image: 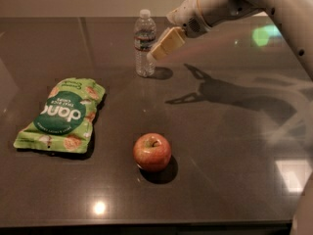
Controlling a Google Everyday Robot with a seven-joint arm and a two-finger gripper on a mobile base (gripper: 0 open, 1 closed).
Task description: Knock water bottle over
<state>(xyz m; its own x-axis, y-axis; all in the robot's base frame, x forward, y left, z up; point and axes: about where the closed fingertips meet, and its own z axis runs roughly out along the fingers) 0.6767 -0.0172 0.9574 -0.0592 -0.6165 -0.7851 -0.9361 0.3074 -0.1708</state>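
The water bottle (145, 43), clear ribbed plastic with a white cap and a dark label band, stands upright at the back middle of the dark table (230, 151). My gripper (156, 53) reaches in from the upper right, tilted down to the left. Its cream fingers are wide open and empty. The tips are level with the bottle's middle, right at its right side; I cannot tell whether they touch it.
A red apple (152, 152) sits in the front middle of the table. A green chip bag (63, 114) lies flat at the left. The arm's shadow falls on the table right of the bottle. The table's front edge runs along the bottom.
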